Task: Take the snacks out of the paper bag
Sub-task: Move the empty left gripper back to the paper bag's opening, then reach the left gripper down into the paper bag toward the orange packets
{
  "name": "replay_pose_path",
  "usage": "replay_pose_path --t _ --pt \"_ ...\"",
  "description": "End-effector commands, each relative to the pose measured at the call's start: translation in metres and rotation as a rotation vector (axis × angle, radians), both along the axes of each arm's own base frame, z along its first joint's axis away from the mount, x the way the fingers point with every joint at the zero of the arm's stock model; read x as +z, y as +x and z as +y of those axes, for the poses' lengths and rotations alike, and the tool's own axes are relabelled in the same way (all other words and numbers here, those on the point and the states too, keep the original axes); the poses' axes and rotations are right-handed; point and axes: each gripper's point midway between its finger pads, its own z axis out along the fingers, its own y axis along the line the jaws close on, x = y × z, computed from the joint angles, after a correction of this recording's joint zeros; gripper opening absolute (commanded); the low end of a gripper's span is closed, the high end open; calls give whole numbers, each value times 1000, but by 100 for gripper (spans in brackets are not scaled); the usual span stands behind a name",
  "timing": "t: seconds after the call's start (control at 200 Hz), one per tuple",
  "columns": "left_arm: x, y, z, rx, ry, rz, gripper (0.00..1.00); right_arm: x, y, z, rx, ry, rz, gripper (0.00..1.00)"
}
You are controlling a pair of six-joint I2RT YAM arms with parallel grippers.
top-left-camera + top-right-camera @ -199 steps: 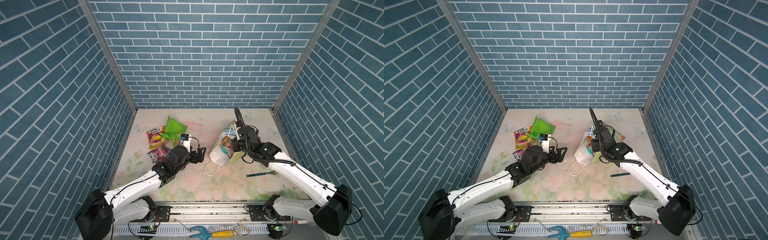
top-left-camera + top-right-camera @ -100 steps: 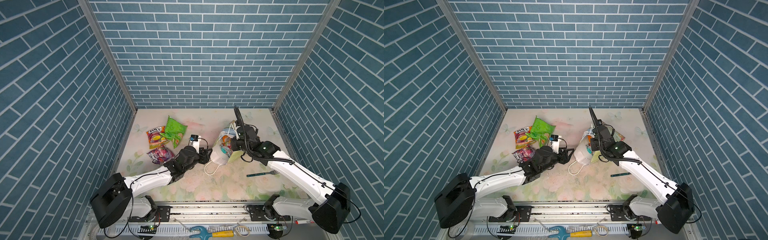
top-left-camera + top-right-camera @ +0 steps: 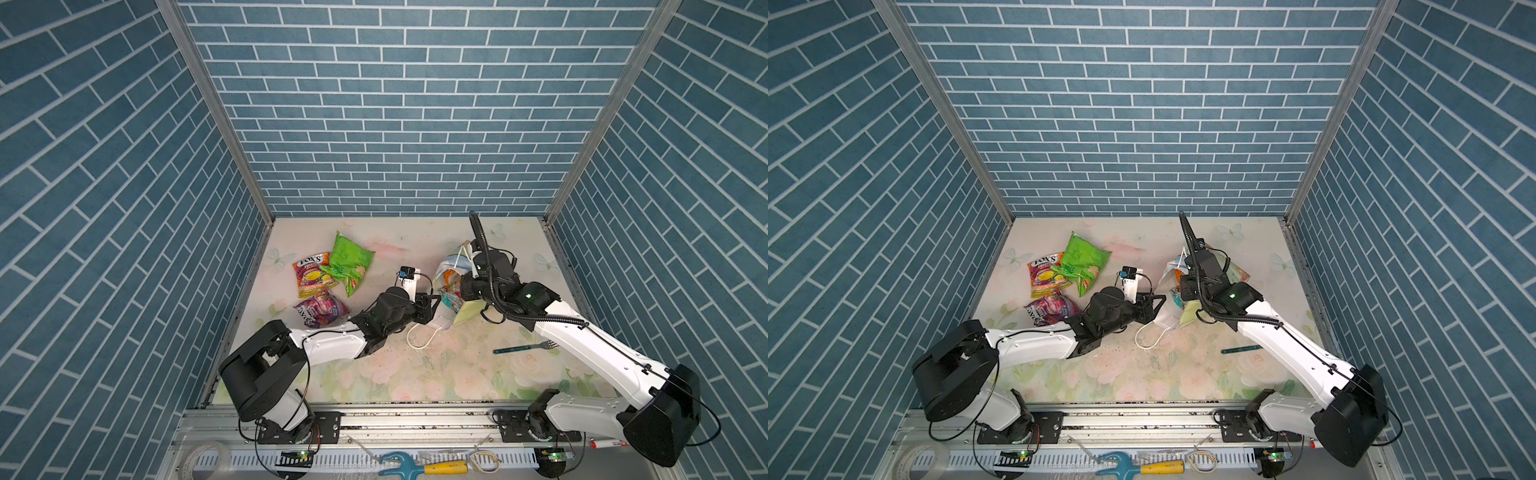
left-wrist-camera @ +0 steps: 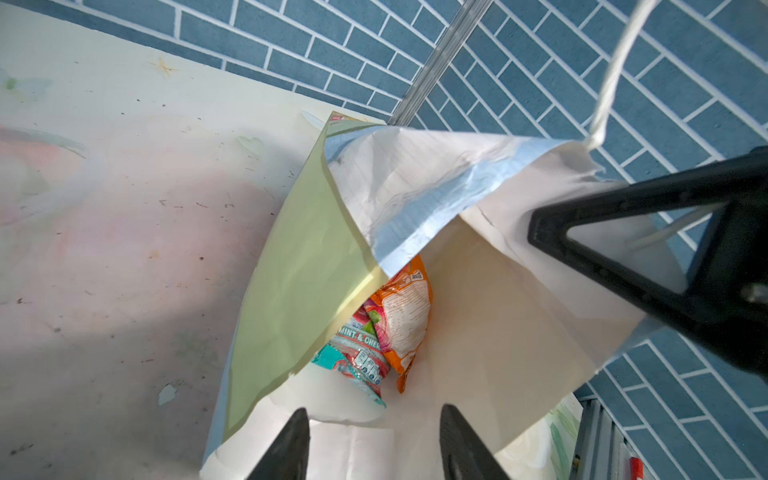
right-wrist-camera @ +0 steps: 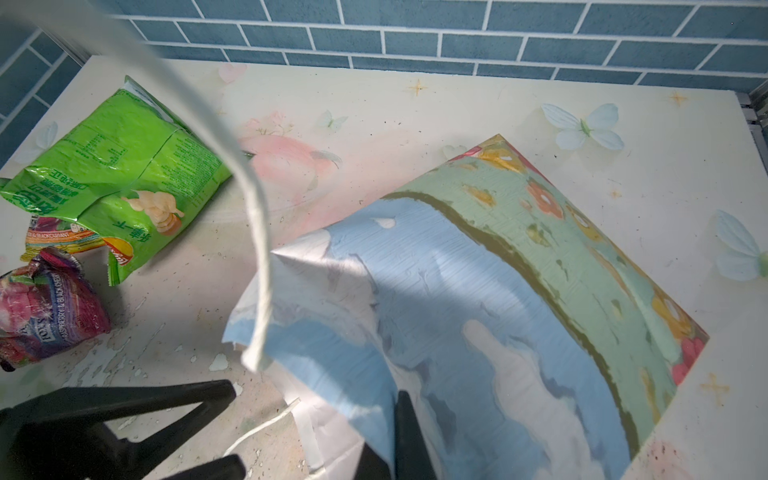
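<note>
We see the left end effector (image 4: 374, 409) half spread and empty at the mouth of the paper bag (image 4: 498, 332). Ahead of it, inside, lie an orange packet (image 4: 405, 316) and a mint packet (image 4: 357, 353). The right end effector (image 4: 544, 232) is pinched tight on the bag's upper lip. Behind the left one, a green chip bag (image 3: 347, 262) and a FOX'S packet (image 3: 309, 276) lie on the counter (image 3: 415, 374).

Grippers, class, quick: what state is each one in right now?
Left gripper: open at the mouth of the paper bag, holding nothing.
Right gripper: shut on the paper bag's rim.
</note>
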Motion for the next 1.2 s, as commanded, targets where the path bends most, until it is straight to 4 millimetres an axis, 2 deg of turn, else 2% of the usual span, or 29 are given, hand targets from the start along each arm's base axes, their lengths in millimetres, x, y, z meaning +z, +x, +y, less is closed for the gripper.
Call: replay_pose_path --t 0.0,0.25,0.425,0.58,0.875,1.195 --pt "21 3 -18 -40 -55 -39 52 25 1 5 -21 108 -38 0" --pt "18 17 -29 -33 -11 -67 54 25 -3 1 -29 116 -38 0" --pt "16 29 -29 6 39 -91 55 28 -5 -1 -29 115 -44 0" --pt "7 40 -30 31 81 -80 62 28 -5 -3 -33 105 -47 0" --pt "1 60 -22 92 123 -97 82 30 -6 -2 -25 110 -48 0" --pt "3 76 -23 96 106 -104 85 27 -6 -1 -16 99 -36 0"
